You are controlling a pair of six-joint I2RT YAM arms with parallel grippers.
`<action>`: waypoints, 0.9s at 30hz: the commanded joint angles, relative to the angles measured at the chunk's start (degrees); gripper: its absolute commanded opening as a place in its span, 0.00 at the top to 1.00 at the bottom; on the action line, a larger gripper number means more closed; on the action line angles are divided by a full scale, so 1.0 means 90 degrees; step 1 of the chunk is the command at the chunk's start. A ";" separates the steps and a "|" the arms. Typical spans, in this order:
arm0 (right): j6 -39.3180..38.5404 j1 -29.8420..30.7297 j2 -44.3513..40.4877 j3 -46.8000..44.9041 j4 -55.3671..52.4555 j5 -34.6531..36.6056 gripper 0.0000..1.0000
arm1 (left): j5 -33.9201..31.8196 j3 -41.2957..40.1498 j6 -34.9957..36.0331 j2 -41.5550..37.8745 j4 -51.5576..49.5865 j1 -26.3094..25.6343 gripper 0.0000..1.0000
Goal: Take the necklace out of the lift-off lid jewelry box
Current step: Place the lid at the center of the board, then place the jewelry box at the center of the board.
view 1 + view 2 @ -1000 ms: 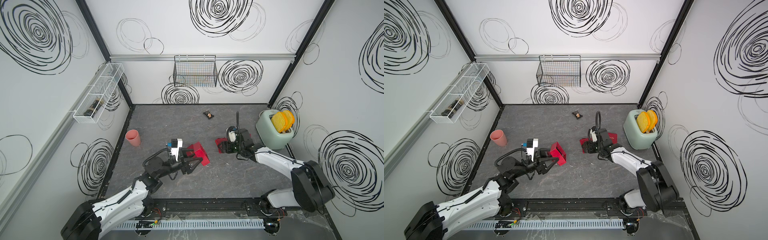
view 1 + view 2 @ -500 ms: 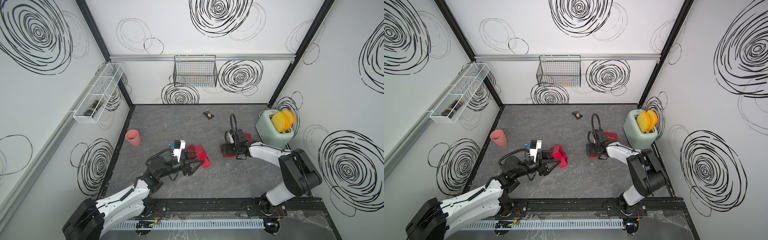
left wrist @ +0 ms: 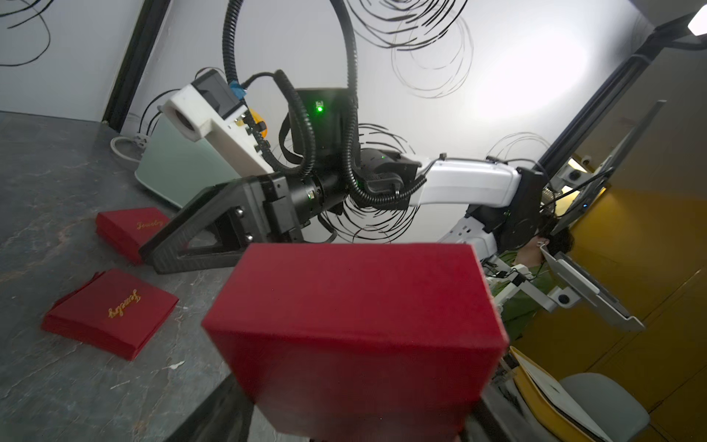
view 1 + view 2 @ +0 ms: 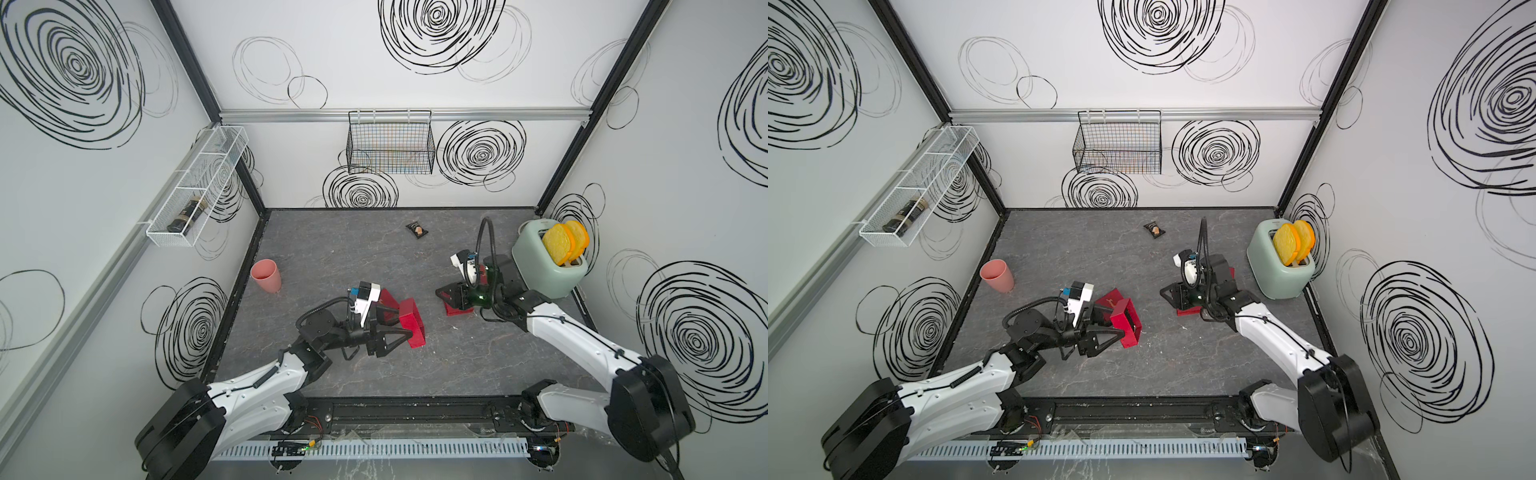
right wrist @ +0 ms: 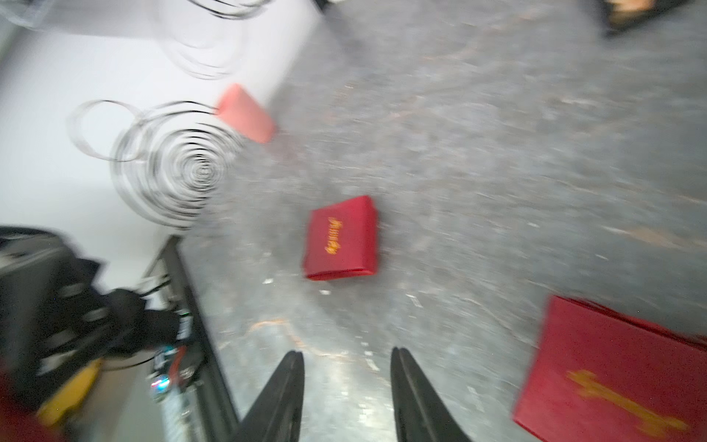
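My left gripper (image 4: 400,325) is shut on a red jewelry box (image 4: 412,323), holding it tilted above the grey table. The box (image 3: 355,325) fills the left wrist view and hides the fingertips. A flat red lid with gold lettering (image 4: 387,298) lies just behind it. My right gripper (image 4: 445,294) hovers low over another red lid (image 4: 457,311). In the blurred right wrist view the right gripper (image 5: 346,356) is open, with only bare table between its fingers. Both lids (image 5: 340,237) (image 5: 612,367) show there. The necklace is hidden in every view.
A pale green toaster (image 4: 548,262) with yellow toast stands at the right wall behind my right arm. A pink cup (image 4: 266,276) sits at the left edge. A small dark packet (image 4: 417,230) lies near the back. A wire basket (image 4: 390,143) hangs on the back wall.
My right arm has swung and its wrist view is motion-blurred; its jaws stand narrower than before. The left gripper has carried the red box slightly toward the front right.
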 commanded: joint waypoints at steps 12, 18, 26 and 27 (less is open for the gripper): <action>0.0466 0.1056 -0.0977 -0.0247 0.1623 -0.2028 0.62 | 0.0776 0.0425 -0.0413 0.0407 0.1310 -0.0065 0.33; 0.0414 0.1234 -0.0866 -0.0179 0.1587 -0.1916 0.70 | 0.0786 0.0418 -0.0478 0.0431 0.1324 -0.0089 0.33; 0.0359 0.1448 -0.0889 -0.0110 0.1408 -0.1607 0.89 | 0.0853 0.0426 -0.0411 0.0410 0.1281 -0.0124 0.33; 0.0354 0.1486 -0.0902 -0.0093 0.1347 -0.1539 0.92 | 0.0864 0.0417 -0.0409 0.0414 0.1281 -0.0129 0.33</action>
